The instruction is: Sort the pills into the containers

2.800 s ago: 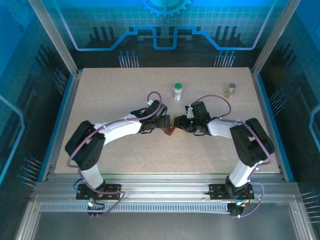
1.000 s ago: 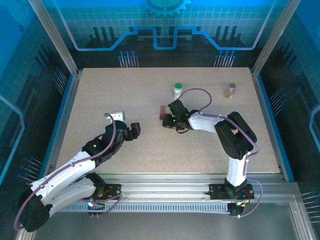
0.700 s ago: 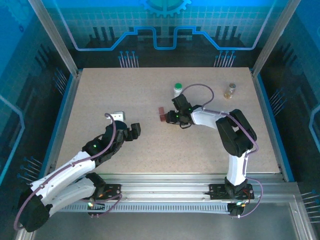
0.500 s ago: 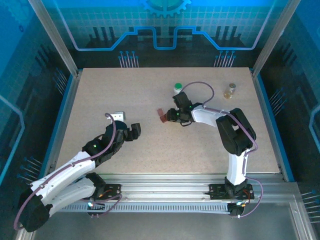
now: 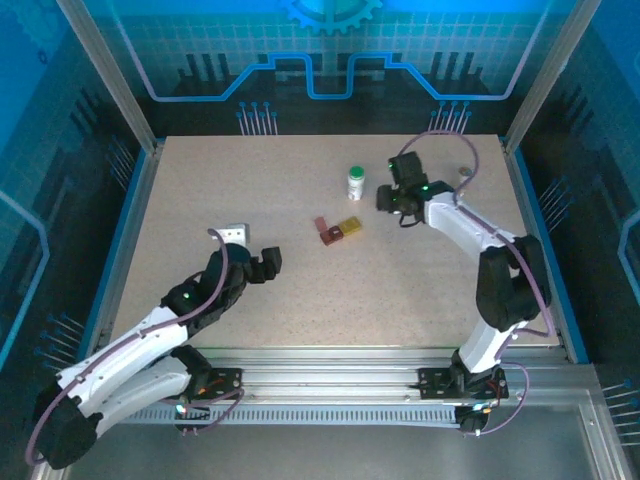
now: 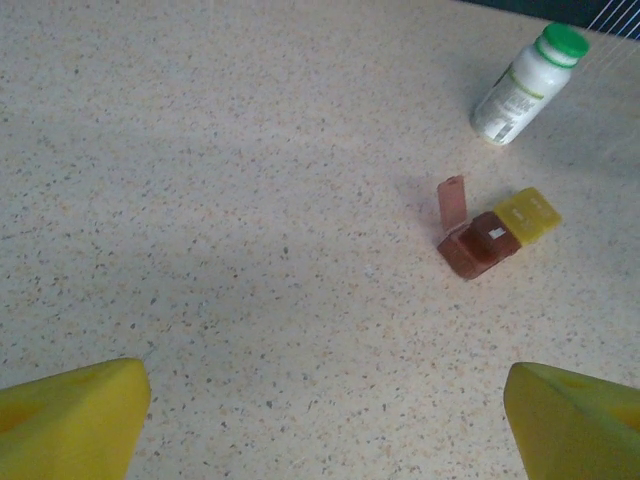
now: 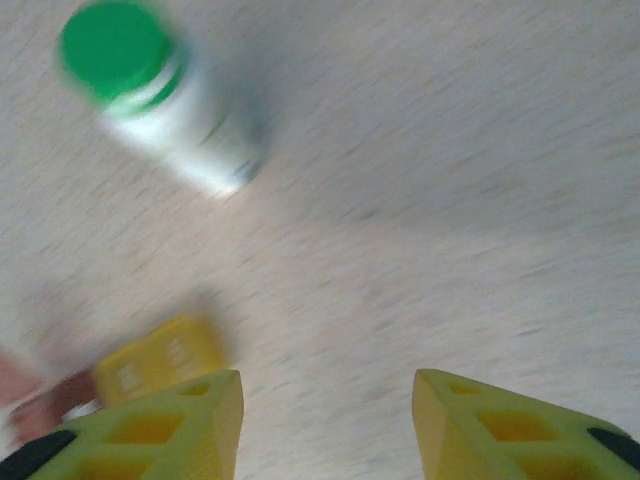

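Approach step: right gripper [image 7: 325,400], parted, empty, just beside white bottle [image 5: 356,182]; pills [image 5: 338,231] near it; left gripper [image 6: 320,385] wide, empty. Next, probably: move to back-right corner.

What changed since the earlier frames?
The right gripper let go of the pill strip, which now lies on the table. It then swung away to the right of the white bottle, jaws open and empty. The left gripper pulled back from the centre early on and has stayed there since, open. The white bottle has not moved.
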Controlling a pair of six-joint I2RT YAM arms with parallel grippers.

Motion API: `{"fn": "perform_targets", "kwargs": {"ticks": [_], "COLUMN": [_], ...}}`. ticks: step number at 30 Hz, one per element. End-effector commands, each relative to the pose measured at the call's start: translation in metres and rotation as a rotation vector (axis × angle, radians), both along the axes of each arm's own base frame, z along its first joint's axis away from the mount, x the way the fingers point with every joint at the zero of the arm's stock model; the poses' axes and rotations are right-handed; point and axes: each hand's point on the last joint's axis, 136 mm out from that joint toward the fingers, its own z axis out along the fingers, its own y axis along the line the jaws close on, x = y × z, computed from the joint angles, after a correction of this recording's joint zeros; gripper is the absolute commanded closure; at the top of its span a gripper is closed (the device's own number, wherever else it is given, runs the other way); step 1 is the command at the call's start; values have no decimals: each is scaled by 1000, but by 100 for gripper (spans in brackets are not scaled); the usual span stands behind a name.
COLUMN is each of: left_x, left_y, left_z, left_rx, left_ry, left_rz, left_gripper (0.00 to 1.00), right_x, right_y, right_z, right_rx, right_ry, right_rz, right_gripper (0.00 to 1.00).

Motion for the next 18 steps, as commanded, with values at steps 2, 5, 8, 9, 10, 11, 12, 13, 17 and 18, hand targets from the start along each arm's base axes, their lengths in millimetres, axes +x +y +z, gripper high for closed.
{"fn": "perform_targets", "kwargs": {"ticks": [2,5,8,9,10,11,12,13,17,18], "left_x": [-6,-9,-12,-13,-13,-13,-13,-14,-13,-13], "left_y": [-2,-5,-13,-15,-16,-17,-18,-18,-20,-19], "left_z": [2,5,9,9,9,9,9,9,9,9], "left_rx": [-40,-89,-120,-125,-129,-133,-139,-144,-145,-143], "left_ry": [-69,-115,-136,-135,-135,-135,-135,-136,-138,-139], "left_rz": [-48,-67,-119,-128,-134,-141,-142,-144,-150,-148], "left_gripper": [8,8,7,7,7,7,7,7,7,7], "right_x": [7,16,29,33,36,40,43,47,70,76], "right_y": [-92,-134,-166,-175,-183,-190,-195,-197,-193,-191], "right_z": [35,37,28,23,20,16,12,8,-4,-5], "right_rx": [-315,-342,-363,-368,-371,-373,-370,-359,-270,-255], "right_ry": [-63,-60,-24,-9,0,14,23,32,20,19], "right_rz": [-158,-246,-296,-310,-323,-337,-344,-344,-274,-253], "right_gripper": [45,43,38,37,35,34,32,32,29,29]}}
